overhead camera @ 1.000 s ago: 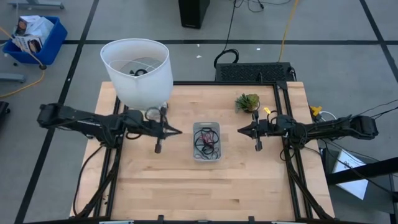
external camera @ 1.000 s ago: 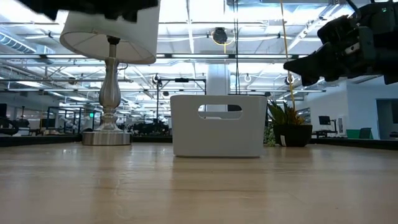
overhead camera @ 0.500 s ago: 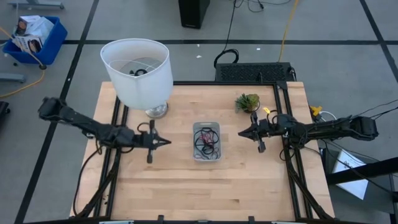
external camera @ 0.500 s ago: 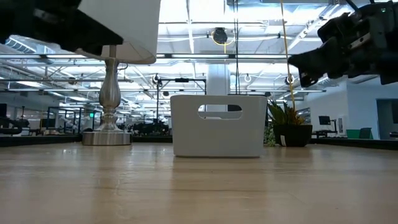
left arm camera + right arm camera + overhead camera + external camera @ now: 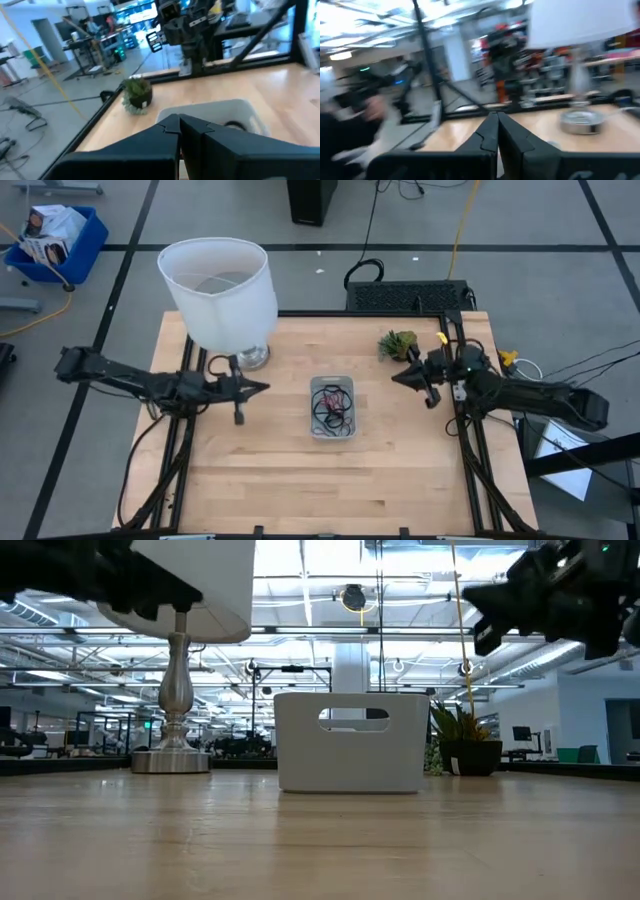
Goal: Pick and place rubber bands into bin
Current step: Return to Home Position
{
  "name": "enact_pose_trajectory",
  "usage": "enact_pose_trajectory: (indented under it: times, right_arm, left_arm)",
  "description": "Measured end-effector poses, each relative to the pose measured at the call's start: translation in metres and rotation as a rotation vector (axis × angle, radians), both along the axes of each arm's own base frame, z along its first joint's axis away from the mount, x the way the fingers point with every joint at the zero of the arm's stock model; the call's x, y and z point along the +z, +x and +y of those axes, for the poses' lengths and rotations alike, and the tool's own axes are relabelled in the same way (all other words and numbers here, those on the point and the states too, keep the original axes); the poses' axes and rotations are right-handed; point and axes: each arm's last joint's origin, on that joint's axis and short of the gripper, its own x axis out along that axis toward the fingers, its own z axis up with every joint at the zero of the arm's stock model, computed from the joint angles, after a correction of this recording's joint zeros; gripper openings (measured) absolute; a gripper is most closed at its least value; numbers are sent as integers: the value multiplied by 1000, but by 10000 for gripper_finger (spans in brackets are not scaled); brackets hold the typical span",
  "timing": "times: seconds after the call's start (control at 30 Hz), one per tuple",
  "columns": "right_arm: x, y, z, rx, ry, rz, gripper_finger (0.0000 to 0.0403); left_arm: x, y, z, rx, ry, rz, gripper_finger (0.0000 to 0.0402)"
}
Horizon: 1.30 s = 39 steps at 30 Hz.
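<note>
**Homing: bands in bin**

Rubber bands point(image 5: 331, 403): red and dark tangle inside bin point(image 5: 332, 436), mid-surface point(image 5: 400, 480). For a clean home move: retract high and level, well apart from bin rim. On left, mind lamp point(image 5: 220, 290); on right, mind plant point(image 5: 397, 343). Left gripper point(image 5: 262, 387): fingers together, empty, raised just beside lamp base, pointing at bin. Right gripper point(image 5: 397, 377): fingers together, empty, raised near plant, angled toward bin.
</note>
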Motion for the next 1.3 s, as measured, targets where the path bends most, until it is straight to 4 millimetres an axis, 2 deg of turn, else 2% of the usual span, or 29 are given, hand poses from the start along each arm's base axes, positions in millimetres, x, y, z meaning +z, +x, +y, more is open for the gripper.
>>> enact_pose_trajectory:
  times: [0.1, 0.17, 0.27, 0.4, 0.57, 0.67, 0.73, 0.93, 1.07, 1.2, 1.3]
  right_arm:
    - [6, -3, 5, 33, -10, 34, 0]
    - [8, -7, 6, -6, -35, 70, 0]
    - [6, -15, 8, -103, -55, 130, 0]
    - [1, -25, 15, -105, -82, 167, 0]
    - [-23, -24, 24, -99, -63, 133, 0]
    - [-18, -22, 30, -110, -61, 57, 0]
    - [-21, -20, 35, -120, -54, 81, 0]
    - [-19, -17, 53, -97, -77, 70, 0]
    - [-21, -17, 64, -73, -156, 80, 0]
    - [-24, -18, 68, 6, -227, 84, 0]
    - [-25, -17, 65, -9, -252, 91, 0]
  left_arm:
    - [6, -12, -7, -34, 21, 8, 1]
    - [8, -21, -10, -17, 55, 12, 1]
    - [7, -33, -12, -15, 64, -22, 1]
    - [3, -43, -14, -67, 58, -63, 1]
    - [-17, -45, -14, -87, 70, -67, 1]
    - [-30, -46, -15, -108, 63, -98, 1]
    - [-35, -47, -15, -112, 64, -117, 1]
    - [-40, -51, -15, -126, 73, -116, 1]
    - [-43, -52, -15, -134, 96, -81, 0]
    - [-46, -53, -13, -145, 103, -56, 0]
    - [-47, -53, -11, -175, 94, -40, 0]
